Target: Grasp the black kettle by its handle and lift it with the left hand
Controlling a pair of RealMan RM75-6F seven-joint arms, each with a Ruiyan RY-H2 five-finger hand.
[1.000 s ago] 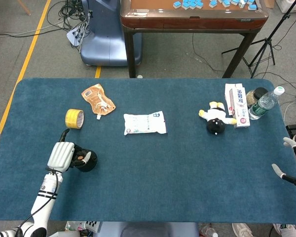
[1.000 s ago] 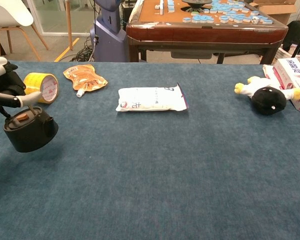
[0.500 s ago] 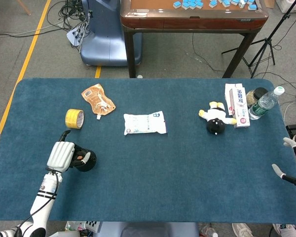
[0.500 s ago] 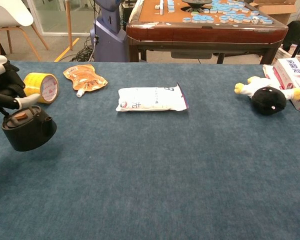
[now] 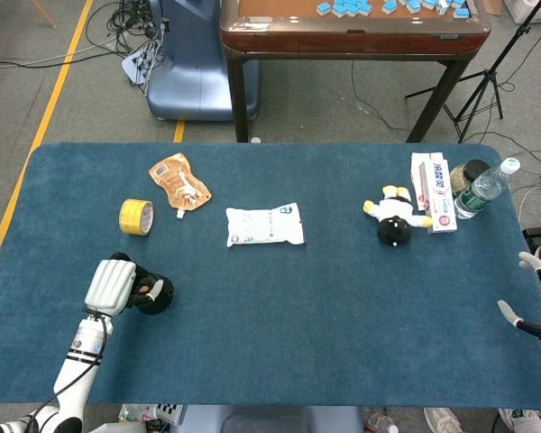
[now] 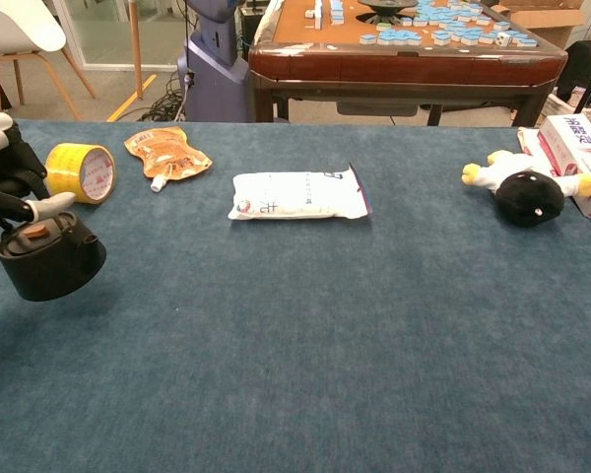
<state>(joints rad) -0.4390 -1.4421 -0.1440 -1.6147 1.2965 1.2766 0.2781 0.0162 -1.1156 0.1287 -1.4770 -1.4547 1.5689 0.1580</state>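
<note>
Kettle (image 6: 41,258) hangs under left hand (image 6: 8,175), near table's (image 5: 343,307) left front edge. Fingers curl tight round handle on top. Looks lifted already. Right hand (image 5: 536,293) far off, fingers spread, empty.

The kettle (image 6: 49,261) is a squat, round, matte black pot with a small lid topped by a brownish knob. It hangs near the table's left front corner, its thin handle caught in the left hand (image 6: 8,182) just above the lid. In the chest view the body sits roughly level, short spout poking out toward the right, a shadow on the blue cloth beneath it. From the head view the kettle (image 5: 151,295) peeks out to the right of the white hand (image 5: 111,287), which covers much of it.
</note>
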